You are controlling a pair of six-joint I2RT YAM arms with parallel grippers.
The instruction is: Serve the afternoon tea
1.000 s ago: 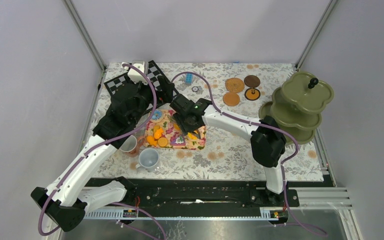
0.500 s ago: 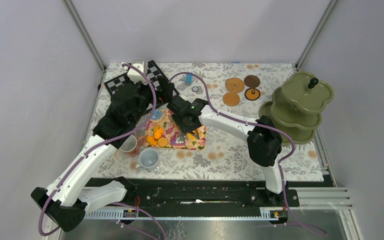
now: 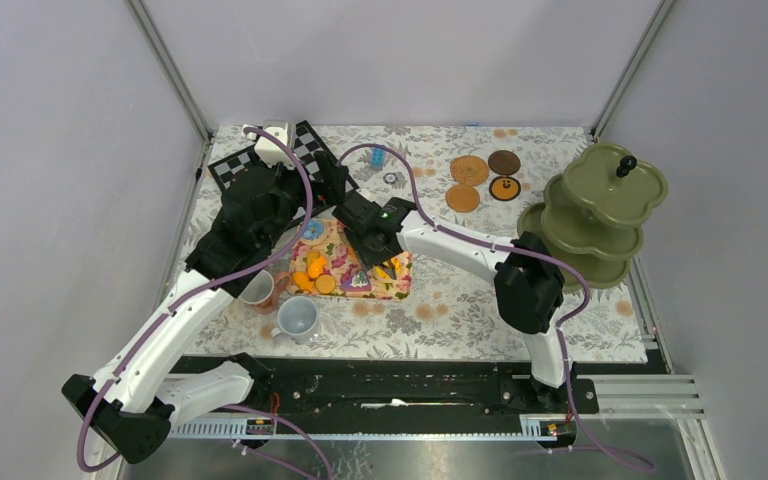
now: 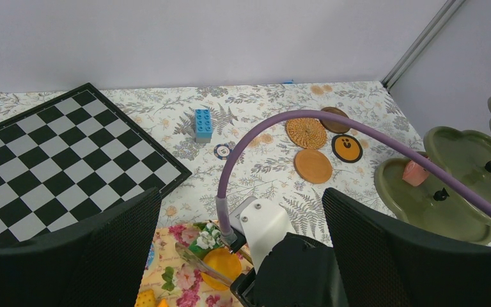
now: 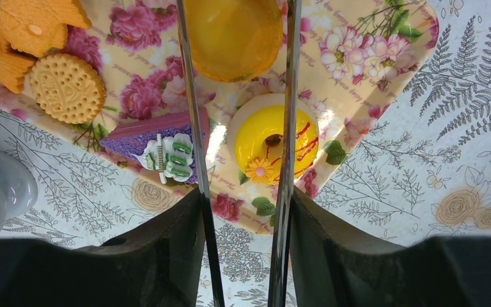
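The orange pastry [image 5: 233, 32] lies on the mat [image 5: 371, 64], mid-left on the desk [image 3: 460, 300], between the two blades of the tongs [image 5: 288, 128]. The right hand [image 5: 244, 217] is clenched on the tongs. The left hand [image 4: 241, 198] hangs spread and empty to the left. This looks like a pick. The next move would be to squeeze the blades, lift, and carry right to the stand [image 3: 605, 200]. The blade tips are cut off, so contact with the pastry is unclear.

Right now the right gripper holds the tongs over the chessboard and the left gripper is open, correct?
Wrong place: the right gripper holds the tongs over the floral mat, as the right wrist view shows. The left gripper is open.
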